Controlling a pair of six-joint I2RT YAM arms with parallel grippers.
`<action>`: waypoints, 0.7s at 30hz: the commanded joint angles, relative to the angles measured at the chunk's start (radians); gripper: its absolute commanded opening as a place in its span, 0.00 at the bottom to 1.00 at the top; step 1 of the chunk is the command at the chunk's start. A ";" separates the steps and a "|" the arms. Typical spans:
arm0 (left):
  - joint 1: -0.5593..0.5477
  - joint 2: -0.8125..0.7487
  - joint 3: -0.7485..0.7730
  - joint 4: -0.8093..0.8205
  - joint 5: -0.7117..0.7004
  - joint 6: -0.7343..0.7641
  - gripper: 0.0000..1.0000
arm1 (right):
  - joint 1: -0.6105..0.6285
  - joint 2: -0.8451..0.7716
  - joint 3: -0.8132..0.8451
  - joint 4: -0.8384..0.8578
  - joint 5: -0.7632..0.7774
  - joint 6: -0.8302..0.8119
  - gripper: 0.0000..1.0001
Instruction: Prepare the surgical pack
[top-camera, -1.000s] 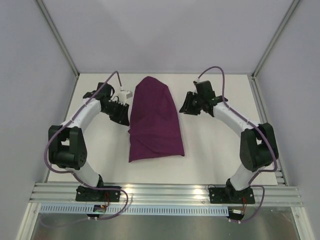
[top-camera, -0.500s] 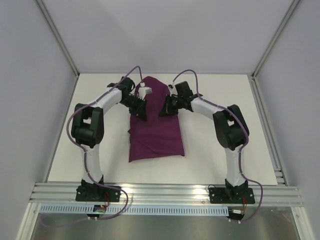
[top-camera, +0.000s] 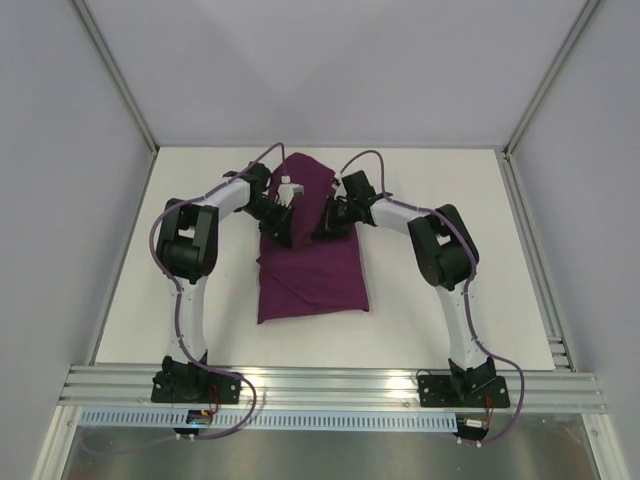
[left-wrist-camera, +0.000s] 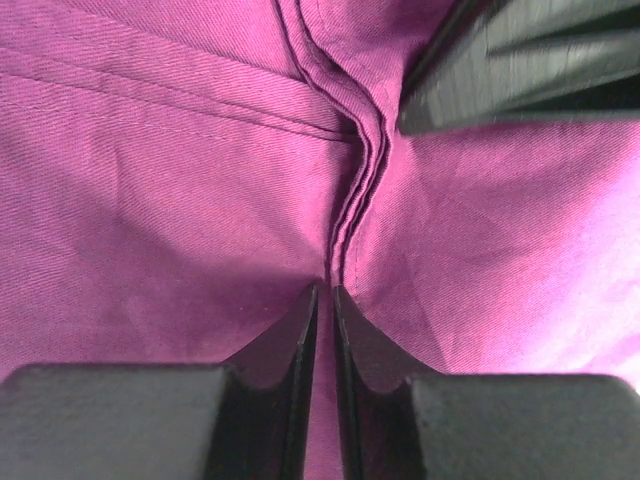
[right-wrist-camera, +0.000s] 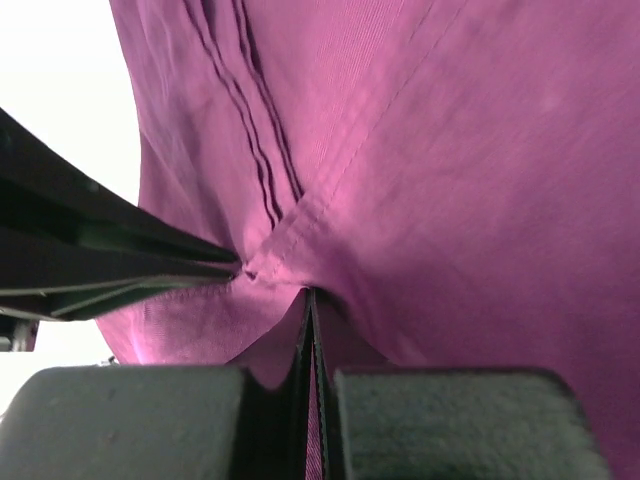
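Note:
The surgical pack (top-camera: 315, 280) is a plum-purple fabric bundle lying lengthwise in the middle of the white table (top-camera: 430, 290). Both arms reach in over its upper half and meet near its centre line. My left gripper (top-camera: 296, 228) is shut on a thin ridge of the fabric (left-wrist-camera: 180, 200), which runs between its fingertips (left-wrist-camera: 326, 292). My right gripper (top-camera: 323, 224) is shut on a fold of the same cloth (right-wrist-camera: 450, 150), pinched at its tips (right-wrist-camera: 311, 296). Each wrist view shows the other gripper's fingers (left-wrist-camera: 520, 70) (right-wrist-camera: 100, 260) close by, touching the cloth.
Grey enclosure walls with aluminium posts (top-camera: 125, 90) stand on three sides of the table. A metal rail (top-camera: 330, 385) runs along the near edge, where the arm bases are bolted.
Both arms have swung inward from the pack's sides onto its upper middle. Both grippers, open a second ago, have closed on the fabric.

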 joint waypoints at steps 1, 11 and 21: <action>0.008 -0.022 0.001 -0.003 -0.073 0.005 0.20 | -0.016 0.031 0.069 -0.021 0.031 0.020 0.00; 0.067 -0.119 0.105 -0.019 -0.039 -0.035 0.20 | -0.096 -0.077 0.166 -0.084 0.146 0.005 0.04; 0.114 0.025 0.128 0.004 -0.125 -0.096 0.20 | -0.151 0.063 0.113 -0.013 0.142 0.120 0.02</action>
